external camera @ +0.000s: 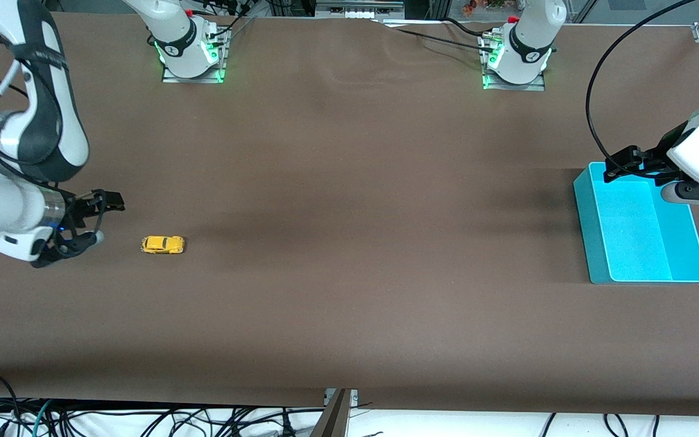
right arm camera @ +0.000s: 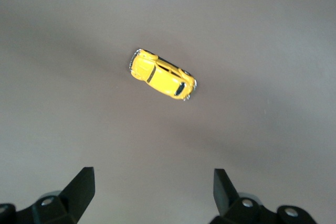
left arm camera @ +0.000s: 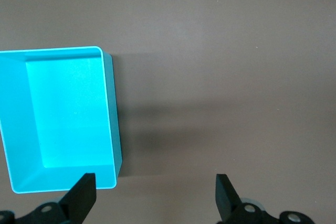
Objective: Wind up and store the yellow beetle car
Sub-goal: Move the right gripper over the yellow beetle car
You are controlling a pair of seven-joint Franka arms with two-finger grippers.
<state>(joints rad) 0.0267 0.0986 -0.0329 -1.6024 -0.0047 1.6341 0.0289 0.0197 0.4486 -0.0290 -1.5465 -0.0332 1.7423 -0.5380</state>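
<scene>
The yellow beetle car (external camera: 162, 244) stands on its wheels on the brown table, toward the right arm's end; in the right wrist view the car (right arm camera: 161, 75) lies a little ahead of the fingers. My right gripper (external camera: 107, 220) hovers beside the car, open and holding nothing; the right wrist view shows the same wide gap (right arm camera: 152, 174). At the left arm's end, my left gripper (external camera: 619, 165) hangs open over a corner of the teal bin (external camera: 592, 243). In the left wrist view this gripper (left arm camera: 154, 182) is empty, with the bin (left arm camera: 113, 119) beside it.
The teal bin holds nothing that I can see. Both arm bases (external camera: 192, 54) (external camera: 516, 60) stand along the table edge farthest from the front camera. Cables (external camera: 143, 419) hang below the table edge nearest the camera. Brown cloth (external camera: 355, 212) covers the table.
</scene>
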